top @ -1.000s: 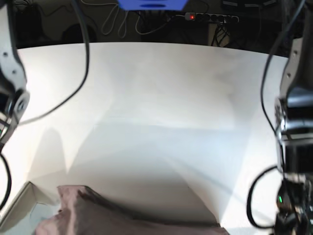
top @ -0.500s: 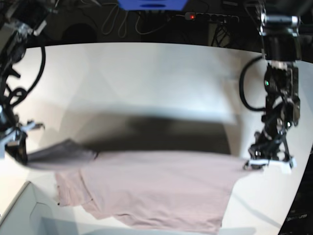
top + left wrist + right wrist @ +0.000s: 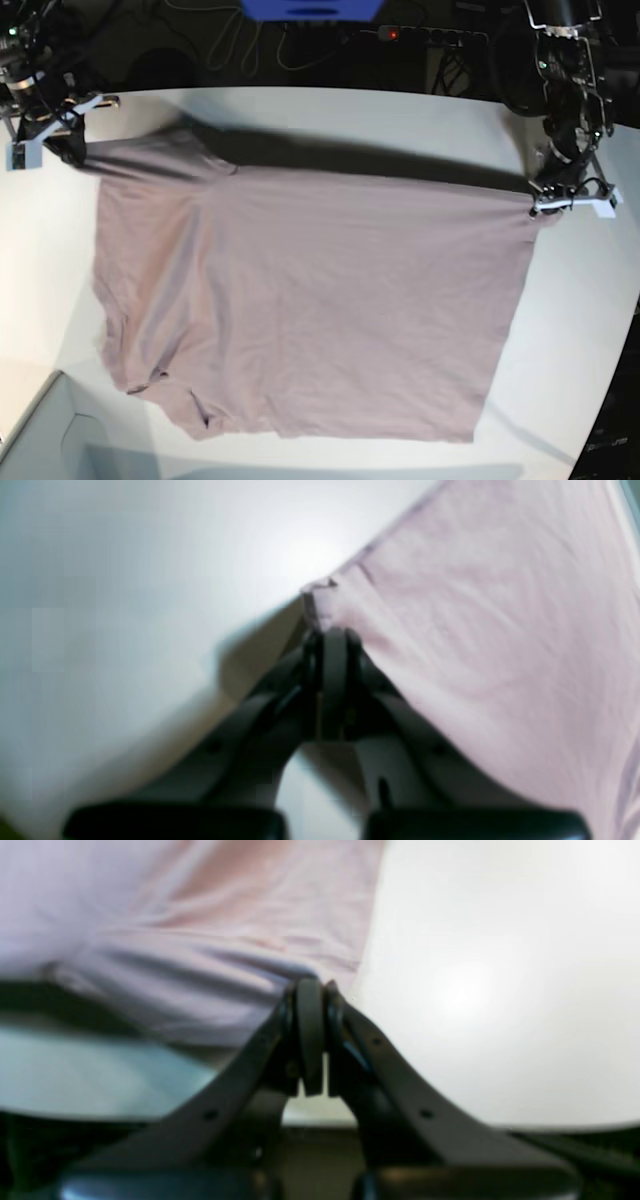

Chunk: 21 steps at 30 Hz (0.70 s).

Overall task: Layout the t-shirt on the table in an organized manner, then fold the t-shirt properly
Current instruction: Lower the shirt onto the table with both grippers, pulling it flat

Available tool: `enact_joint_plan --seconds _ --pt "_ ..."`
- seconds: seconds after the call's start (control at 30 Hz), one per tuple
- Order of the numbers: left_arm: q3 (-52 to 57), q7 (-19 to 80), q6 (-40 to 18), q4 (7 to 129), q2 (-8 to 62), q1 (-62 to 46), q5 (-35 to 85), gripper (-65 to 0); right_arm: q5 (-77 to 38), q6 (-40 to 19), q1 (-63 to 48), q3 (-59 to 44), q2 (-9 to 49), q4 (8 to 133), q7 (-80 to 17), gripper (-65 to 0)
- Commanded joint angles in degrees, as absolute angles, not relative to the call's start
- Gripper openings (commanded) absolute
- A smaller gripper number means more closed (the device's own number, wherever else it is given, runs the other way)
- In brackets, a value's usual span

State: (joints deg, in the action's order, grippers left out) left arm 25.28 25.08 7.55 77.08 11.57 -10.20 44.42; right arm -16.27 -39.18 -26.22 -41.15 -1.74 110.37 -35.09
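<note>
Two claws, both clamped tight on cloth. From the left wrist view, the left gripper point(image 3: 332, 635) has its dark jaws pressed together on a corner of the t-shirt point(image 3: 490, 630), a small folded tip of fabric sticking up just past the fingertips. From the right wrist view, the right gripper point(image 3: 310, 990) is likewise pinched closed on an edge of the t-shirt point(image 3: 200, 915), with soft ridges of cloth bunching toward the grip.

No brand, label or writing can be read anywhere on the garment or the grippers; both wrist views are blurred, so fine print would not show in any case.

In the base view, the left gripper point(image 3: 545, 208) holds one far corner of the shirt and the right gripper point(image 3: 62, 140) holds the opposite far corner, well apart, with the edge between them pulled fairly straight. The t-shirt point(image 3: 300, 300) is a dusty mauve, soft, matte knit with faint creases, spread broadly over the table point(image 3: 330, 120), which is smooth, white and matte with a curved far edge. A dark shadow band lies on the table just beyond the stretched edge, so that edge seems lifted off the surface. The shirt's near portion lies flat, with a rumpled, doubled-over patch near its lower corner on the right arm's side.

A pale grey-green box corner point(image 3: 40, 440) shows at the picture's bottom edge, cut off by the frame. Beyond the table, cables and a power strip point(image 3: 430, 36) sit in darkness, hard to make out.
</note>
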Motion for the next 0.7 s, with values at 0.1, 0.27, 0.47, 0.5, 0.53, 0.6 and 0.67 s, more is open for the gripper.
enact_joint_plan --seconds 0.1,0.27,0.47,0.5,0.53,0.6,0.67 --pt "26.6 23.8 7.5 78.2 12.4 -13.4 44.4 -64.9 -16.9 -40.0 -28.0 -45.6 -3.4 111.5 -33.3 -65.0" --pt "29.1 23.8 7.5 78.2 12.2 -16.9 44.4 -64.9 -16.9 -40.0 -31.7 -47.0 -5.2 111.3 -33.3 -65.0" --pt "33.9 23.8 7.5 83.6 9.8 -21.2 44.4 -64.9 -16.7 -40.0 -34.2 -47.3 -8.4 111.3 -33.3 -65.0" --pt "34.1 23.8 7.5 84.5 9.5 -21.4 44.4 -64.9 -16.7 -40.0 -34.4 -47.3 -8.5 111.2 -33.3 -65.0" --pt "34.1 23.8 7.5 85.1 9.5 -21.6 44.4 -64.9 -16.7 -40.0 -34.4 -47.3 -8.5 111.2 -33.3 -65.0" --pt "33.9 23.8 7.5 85.3 9.5 -21.6 44.4 -64.9 -16.7 -40.0 -34.1 -47.3 -8.5 111.2 -33.3 -65.0" --pt "33.8 23.8 7.5 85.1 9.5 -21.5 44.4 -64.9 -16.7 -40.0 -33.8 -47.3 -8.3 111.2 -33.3 -65.0"
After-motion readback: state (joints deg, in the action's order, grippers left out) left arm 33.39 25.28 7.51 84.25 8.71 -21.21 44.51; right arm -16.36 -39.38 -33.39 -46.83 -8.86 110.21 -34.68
